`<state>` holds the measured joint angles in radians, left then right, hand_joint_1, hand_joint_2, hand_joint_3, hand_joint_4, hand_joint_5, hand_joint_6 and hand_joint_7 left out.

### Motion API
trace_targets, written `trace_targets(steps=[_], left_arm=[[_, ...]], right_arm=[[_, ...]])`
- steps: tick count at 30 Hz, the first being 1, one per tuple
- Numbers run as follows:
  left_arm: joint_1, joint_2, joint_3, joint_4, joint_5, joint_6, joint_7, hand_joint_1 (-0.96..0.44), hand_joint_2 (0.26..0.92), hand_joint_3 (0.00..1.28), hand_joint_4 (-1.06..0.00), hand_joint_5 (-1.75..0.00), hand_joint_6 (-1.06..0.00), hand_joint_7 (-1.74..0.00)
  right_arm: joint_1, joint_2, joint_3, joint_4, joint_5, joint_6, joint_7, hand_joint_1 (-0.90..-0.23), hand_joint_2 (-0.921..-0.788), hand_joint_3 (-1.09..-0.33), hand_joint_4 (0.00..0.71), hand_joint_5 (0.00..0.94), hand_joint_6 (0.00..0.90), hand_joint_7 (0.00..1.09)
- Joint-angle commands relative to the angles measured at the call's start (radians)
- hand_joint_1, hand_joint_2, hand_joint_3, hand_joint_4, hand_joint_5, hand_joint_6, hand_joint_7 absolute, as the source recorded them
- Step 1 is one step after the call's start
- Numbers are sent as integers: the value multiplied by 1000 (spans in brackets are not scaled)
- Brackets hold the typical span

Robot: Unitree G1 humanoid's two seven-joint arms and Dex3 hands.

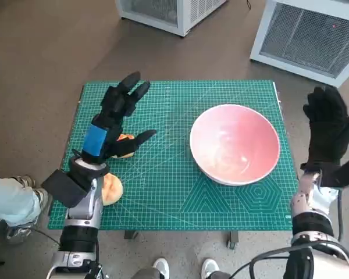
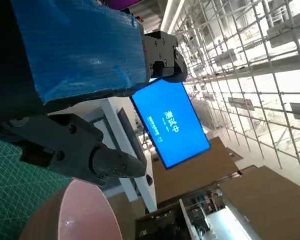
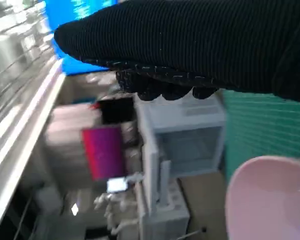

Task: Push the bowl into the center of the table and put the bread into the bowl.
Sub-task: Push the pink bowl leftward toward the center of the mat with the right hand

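Observation:
A large pink bowl (image 1: 235, 143) stands on the right half of the green cutting mat (image 1: 174, 197); its rim also shows in the left wrist view (image 2: 85, 210) and the right wrist view (image 3: 270, 200). A golden piece of bread (image 1: 111, 190) lies near the mat's front left corner, partly hidden by my left forearm. A second orange-brown piece (image 1: 125, 139) peeks out under my left hand (image 1: 117, 119), which hovers above the mat's left side with fingers spread and nothing in it. My right hand (image 1: 328, 131) is raised off the table's right edge, fingers apart, holding nothing.
Two white slatted units (image 1: 305, 32) stand on the brown floor beyond the table. A person's leg and shoe (image 1: 14, 200) show at the left, and white shoes (image 1: 183, 268) at the front edge.

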<state>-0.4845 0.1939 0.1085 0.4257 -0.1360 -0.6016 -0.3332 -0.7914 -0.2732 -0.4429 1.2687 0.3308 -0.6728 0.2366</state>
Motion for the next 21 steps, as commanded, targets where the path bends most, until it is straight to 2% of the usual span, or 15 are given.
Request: trace_targets(steps=[1,5,12,21], left_arm=[[3,8,6,6,1,-14,5,-268,921,159,-280,-168,-33,-501],[0,10,6,9,0,-13,2,-271,921,159,-281,-168,-35,-499],[0,13,7,8,-7,-6,-6,-272,921,159,-281,-168,-36,-496],[11,23,15,-12,-21,1,-20,-272,921,158,-281,-168,-38,-492]], right_arm=[[17,23,-12,32,-7,63,-23,-550,-921,-809,260,8,180,386],[22,38,-7,42,-22,97,-33,-546,-921,-829,260,3,201,328],[22,66,-3,52,-42,150,-41,-545,-921,-857,260,2,210,292],[-8,120,-19,54,-25,204,-27,-532,-921,-870,263,2,233,272]])
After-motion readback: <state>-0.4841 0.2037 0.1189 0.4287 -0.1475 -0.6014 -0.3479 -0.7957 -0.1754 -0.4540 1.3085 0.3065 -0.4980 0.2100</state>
